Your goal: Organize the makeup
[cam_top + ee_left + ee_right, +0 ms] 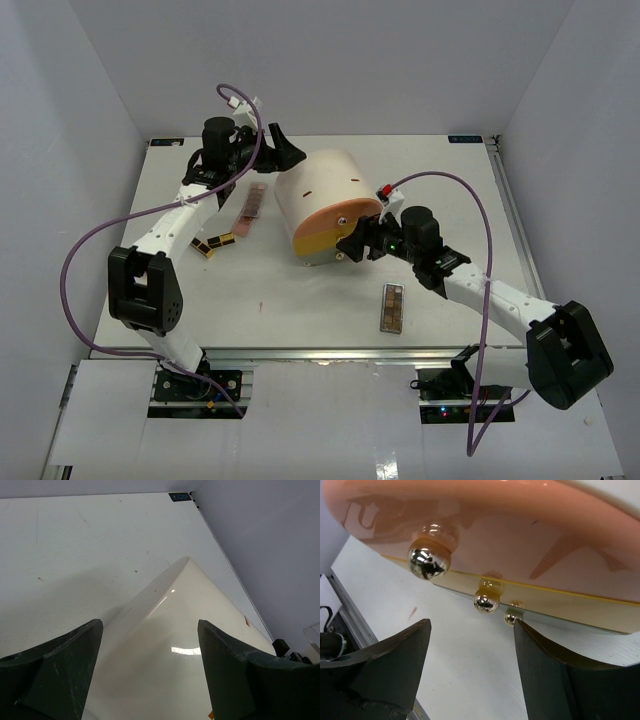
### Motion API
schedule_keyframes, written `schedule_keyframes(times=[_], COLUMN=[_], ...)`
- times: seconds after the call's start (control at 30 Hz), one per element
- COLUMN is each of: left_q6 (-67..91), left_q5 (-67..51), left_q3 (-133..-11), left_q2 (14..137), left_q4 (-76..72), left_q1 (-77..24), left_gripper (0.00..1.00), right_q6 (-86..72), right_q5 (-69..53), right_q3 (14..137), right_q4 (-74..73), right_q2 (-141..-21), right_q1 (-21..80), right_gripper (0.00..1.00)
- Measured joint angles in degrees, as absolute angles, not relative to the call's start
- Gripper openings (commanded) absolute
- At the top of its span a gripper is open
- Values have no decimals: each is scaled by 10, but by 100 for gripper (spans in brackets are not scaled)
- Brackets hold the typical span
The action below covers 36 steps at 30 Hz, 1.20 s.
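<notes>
A brown eyeshadow palette (392,307) lies on the table in front of the right arm. A pink palette (253,207) lies left of the cream drawer cylinder (325,195). Two short gold-and-black bars (215,243) lie nearer the left arm. No sponges show. My left gripper (284,150) is open and empty at the cylinder's back left; its fingers (60,665) frame the cream top (170,640). My right gripper (352,243) is open and empty just before the drawer fronts; its fingers (395,660) face the gold knobs (486,601) of the pink (520,540) and yellow drawers.
The white table's (300,300) right rail (510,220) runs along the grey wall. Purple cables loop from both arms. A small blue tag (180,496) sits at the table's far corner.
</notes>
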<state>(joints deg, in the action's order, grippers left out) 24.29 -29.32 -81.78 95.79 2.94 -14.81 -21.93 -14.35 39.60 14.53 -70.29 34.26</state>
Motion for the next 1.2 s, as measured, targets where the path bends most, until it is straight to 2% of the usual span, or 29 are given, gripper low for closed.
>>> schedule_keyframes(times=[0.1,0.27,0.57,0.7,0.77,0.97,1.2], left_q6=[245,247,254,256,256,261,269], left_q5=[-293,-293,-293,-293,-293,-294,-293], left_q3=[-810,-809,-790,-786,-785,-781,-774], left_q2=[958,959,960,961,961,961,962], left_q4=[26,20,8,1,-2,-13,-19], left_q1=[-148,-148,-148,-148,-148,-148,-148], left_gripper=[87,87,87,87,87,87,87], right_q6=[-255,-288,-326,-332,-333,-333,-322], right_q5=[-131,-112,-95,-87,-81,-67,-75], right_q3=[395,395,395,395,395,395,386], right_q4=[166,189,217,217,217,219,224], right_q2=[-721,-733,-771,-777,-777,-777,-771], right_q1=[343,343,357,363,365,365,365], right_gripper=[71,60,58,52,46,19,8])
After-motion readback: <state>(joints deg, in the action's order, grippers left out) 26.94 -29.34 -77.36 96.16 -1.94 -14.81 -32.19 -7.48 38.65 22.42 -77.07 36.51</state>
